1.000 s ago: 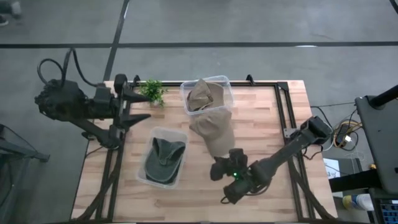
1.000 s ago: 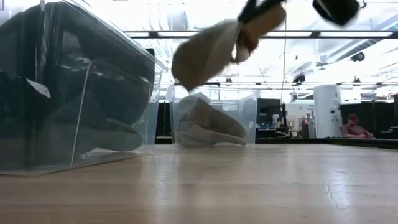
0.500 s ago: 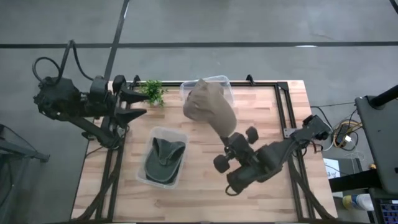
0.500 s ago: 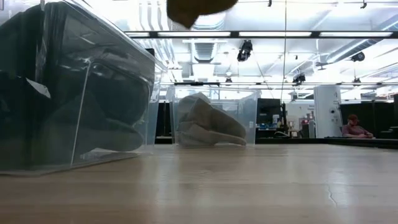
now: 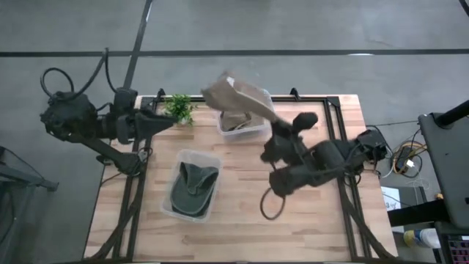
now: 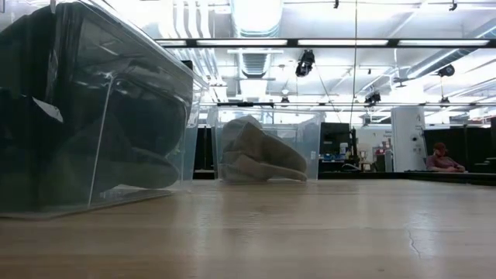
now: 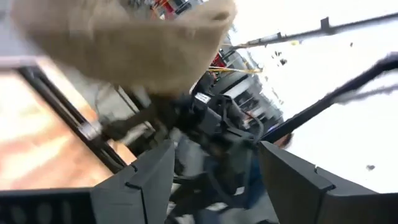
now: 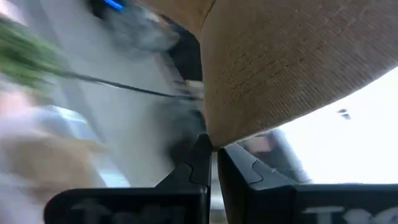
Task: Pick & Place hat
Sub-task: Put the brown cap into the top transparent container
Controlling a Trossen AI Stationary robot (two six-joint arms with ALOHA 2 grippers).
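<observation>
Right gripper (image 5: 270, 126) clamped on tan hat (image 5: 236, 95), held above clear bin (image 5: 242, 126) at upper centre; left gripper (image 5: 163, 121) fingers apart.

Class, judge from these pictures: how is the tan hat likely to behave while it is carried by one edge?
The tan hat probably flops: it drapes from the right end effector, which pinches only its edge. It seems light, hanging high above the clear bin from that small pinch. Being soft cloth, it likely crumples on landing.

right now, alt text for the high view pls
The right pincer holds a tan hat in the air over a clear bin at the wooden table's far edge. A nearer bin holds a green hat; the left pincer waits beside a small plant.
</observation>
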